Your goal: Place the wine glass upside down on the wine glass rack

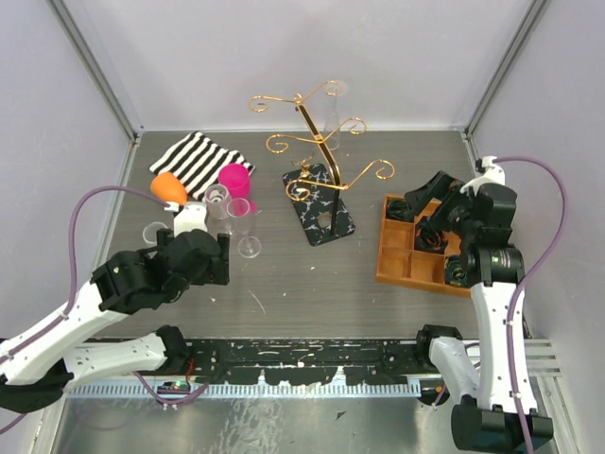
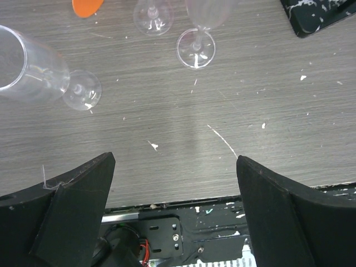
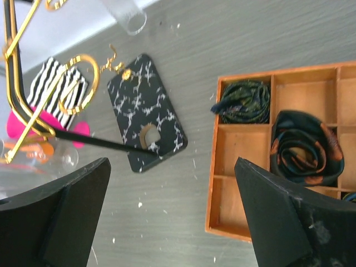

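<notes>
Black fingers (image 2: 83,189) of the left gripper (image 2: 175,161) are seen spread wide over the grey tabletop (image 2: 267,94), with nothing held between them. Straight ahead of these jaws, slightly right of their midline, a wine glass (image 2: 196,47) is stood upright on its round foot. A second upright glass (image 2: 153,16) is placed just left of it and farther out. Ahead of the left finger, a third glass (image 2: 33,69) is stood upright, apart from the other two. The right gripper (image 3: 171,164) is likewise held wide and empty. Ahead of its jaws and to their left, the wine glass rack (image 3: 147,105) is shown, with gold wire arms above a black marbled base. To the right of those jaws an orange compartment tray (image 3: 214,183) is set, with rolled dark fabric (image 3: 300,147) tucked into its compartments. Well beyond the left jaws, a striped cloth (image 1: 198,156) and a pink cup (image 1: 233,178) are grouped.
</notes>
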You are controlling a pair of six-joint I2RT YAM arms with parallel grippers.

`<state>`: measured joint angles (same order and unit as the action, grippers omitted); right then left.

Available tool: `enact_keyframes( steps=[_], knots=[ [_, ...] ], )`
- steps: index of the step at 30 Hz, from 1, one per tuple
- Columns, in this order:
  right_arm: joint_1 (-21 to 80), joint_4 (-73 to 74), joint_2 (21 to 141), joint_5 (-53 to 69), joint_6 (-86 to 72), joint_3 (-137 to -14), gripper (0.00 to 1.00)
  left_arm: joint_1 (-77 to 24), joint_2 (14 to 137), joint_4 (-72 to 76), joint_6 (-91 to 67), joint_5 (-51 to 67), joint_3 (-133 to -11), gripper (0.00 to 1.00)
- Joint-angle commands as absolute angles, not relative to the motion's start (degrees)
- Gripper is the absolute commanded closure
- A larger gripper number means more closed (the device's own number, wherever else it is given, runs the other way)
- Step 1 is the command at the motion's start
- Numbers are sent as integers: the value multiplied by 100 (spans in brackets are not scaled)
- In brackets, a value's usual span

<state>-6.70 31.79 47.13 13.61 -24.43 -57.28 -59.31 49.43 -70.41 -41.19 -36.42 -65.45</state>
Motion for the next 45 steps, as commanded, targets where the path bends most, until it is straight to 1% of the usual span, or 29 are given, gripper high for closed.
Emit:
enact_keyframes(
  steps=[1, 4, 9, 13, 15, 18, 24, 26, 29, 32, 37, 40, 45],
  knots=[
    [-650, 3369, 4387, 2037, -2007, -5454, 0, -5935, 4863, -6623, -3815, -3807, -6699, 2],
    [-646, 3499, 4144, 2285, -1904, -5217, 0, -5935, 4759, -6385, -3675, -3885, -6589, 2],
    [-599, 3526, 3843, 2326, -2009, -5004, 0, -5936, 4657, -6468, -3654, -4202, -6581, 2],
    [-431, 3304, 3736, 2456, -2139, -4765, 0, -5935, 4460, -6234, -3108, -3888, -6529, 2],
    [-183, 3216, 3811, 2319, -2138, -4705, 0, -5937, 4319, -6096, -3015, -3871, -6486, 2],
    [551, 3060, 3921, 1757, -2205, -4658, 0, -5939, 4106, -5946, -2989, -4013, -6401, 2],
    [2721, 2475, 4138, 643, -2562, -4356, 4, -5937, 3826, -5924, -2890, -4365, -6360, 2],
    [3246, 2189, 4166, 419, -2630, -4151, 4, -5938, 3697, -5895, -2841, -4430, -6308, 2],
    [3866, 1480, 4151, 267, -2734, -3738, 4, -5941, 3477, -5858, -2804, -4507, -6193, 2],
    [4458, 746, 4443, 18, -2825, -3388, 4, -5935, 3241, -5788, -2787, -4608, -6023, 2],
    [5686, -794, 5245, -1075, -2775, -2950, 4, -5940, 2991, -5686, -2786, -4776, -5844, 2],
    [6003, -1832, 5910, -1188, -2620, -2814, 4, -5939, 2953, -5706, -2719, -4714, -5820, 2],
    [6207, -3696, 7197, -1117, -2154, -2687, 3, -5934, 3088, -5610, -2608, -4470, -5792, 2]
  ],
)
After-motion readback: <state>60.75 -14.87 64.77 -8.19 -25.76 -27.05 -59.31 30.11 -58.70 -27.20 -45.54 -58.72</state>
